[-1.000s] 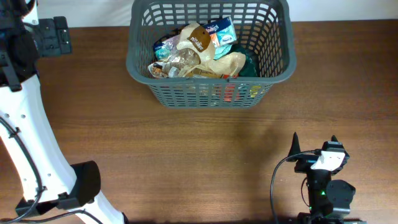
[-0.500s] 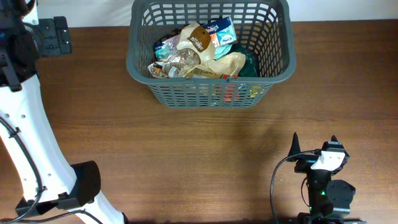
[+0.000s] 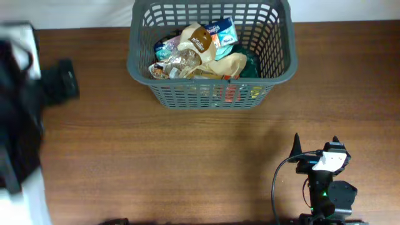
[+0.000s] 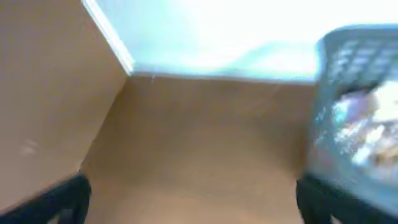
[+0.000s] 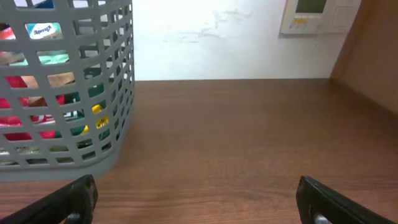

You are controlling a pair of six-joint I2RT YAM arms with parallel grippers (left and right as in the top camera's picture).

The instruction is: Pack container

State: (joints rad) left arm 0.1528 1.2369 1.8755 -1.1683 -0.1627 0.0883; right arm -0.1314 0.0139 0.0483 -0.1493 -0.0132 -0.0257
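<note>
the right gripper [image 3: 315,145] rests with fingers spread and empty, well in front of the large dark grey lattice-sided plastic basket [image 3: 206,97]. the left gripper [image 3: 60,80], blurred, is off the basket's left side, its fingers also apart in the wrist view. the basket is heaped with crinkly snack packets [image 3: 200,53]. it looks stiff but light, and its thick rolled rim seems the best hold. only brown wooden table [image 3: 187,156] lies between.

The large dark grey rectangular plastic basket [image 3: 181,97] has lattice-slotted sides. The crinkled plastic snack packets [image 3: 200,53] inside are tan, brown, pale blue and green; red and yellow show through the slots. The flat wooden surface [image 3: 187,162] is dark brown, finely grained.
</note>
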